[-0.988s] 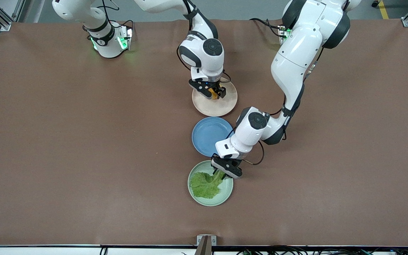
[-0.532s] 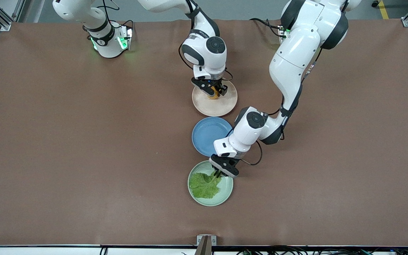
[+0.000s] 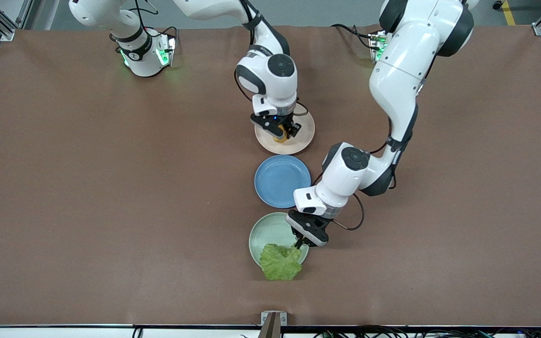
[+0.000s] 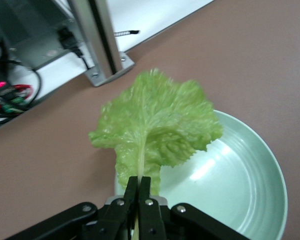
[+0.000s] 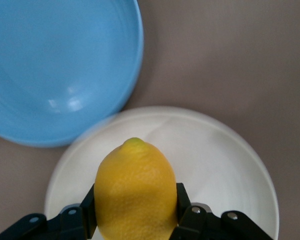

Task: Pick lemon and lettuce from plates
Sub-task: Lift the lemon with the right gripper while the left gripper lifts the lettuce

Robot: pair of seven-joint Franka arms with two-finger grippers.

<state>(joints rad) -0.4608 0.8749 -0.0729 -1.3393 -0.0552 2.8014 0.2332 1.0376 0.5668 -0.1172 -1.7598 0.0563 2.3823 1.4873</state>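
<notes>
My left gripper (image 3: pixel 299 243) is shut on the pale stem of the green lettuce (image 3: pixel 280 262) and holds it lifted over the edge of the mint green plate (image 3: pixel 266 230) nearest the front camera. In the left wrist view the lettuce (image 4: pixel 157 125) hangs from the shut gripper (image 4: pixel 139 185) above the mint plate (image 4: pixel 240 185). My right gripper (image 3: pixel 282 134) is shut on the yellow lemon (image 3: pixel 279 137) just above the beige-pink plate (image 3: pixel 298 141). The right wrist view shows the lemon (image 5: pixel 135 192) gripped between the fingers over that plate (image 5: pixel 225 160).
A blue plate (image 3: pixel 280 180) lies between the two task plates and also shows in the right wrist view (image 5: pixel 60 65). A metal bracket (image 3: pixel 273 319) sits at the table's front edge, close to the hanging lettuce.
My left gripper has lifted the lettuce off the mint plate and carried it toward the front camera. My right gripper has shifted slightly with the lemon held.
</notes>
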